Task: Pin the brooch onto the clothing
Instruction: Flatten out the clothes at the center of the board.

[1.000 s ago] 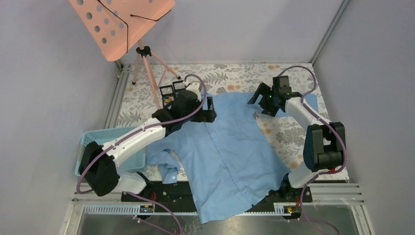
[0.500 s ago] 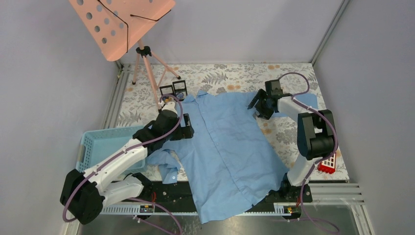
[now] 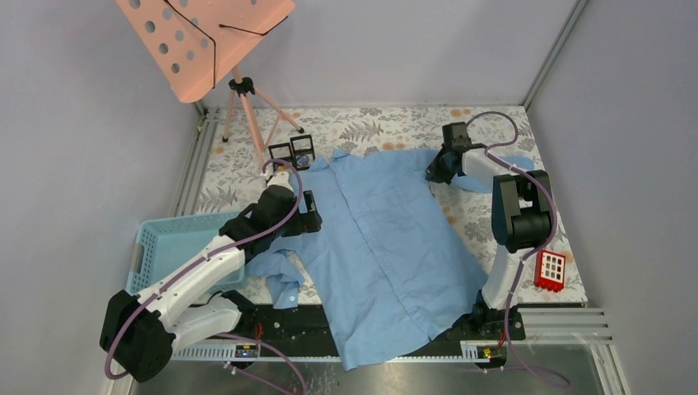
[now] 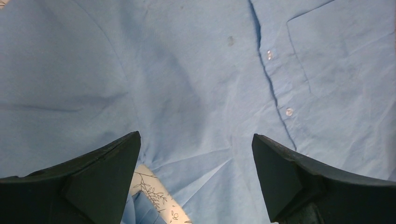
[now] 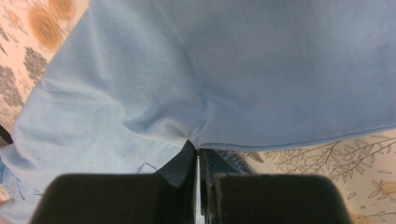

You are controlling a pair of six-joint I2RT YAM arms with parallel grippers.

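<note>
Thin woven light-blue shirt (image 3: 387,239) lies flat and buttoned on the floral worktop (image 3: 494,222). Left of it: slatted plastic basket (image 3: 160,239). Beyond its collar: 2 black frames (image 3: 292,151), perforated pink stand (image 3: 197,41). Left fingers (image 4: 102,172) apart over its left side. Right fingers (image 5: 181,163) clamped on a fabric fold at its right edge.

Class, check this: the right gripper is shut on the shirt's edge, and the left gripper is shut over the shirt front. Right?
No: the left gripper is open, jaws wide apart over the shirt front, as the left wrist view shows. The right gripper is indeed shut on the shirt's edge.
</note>
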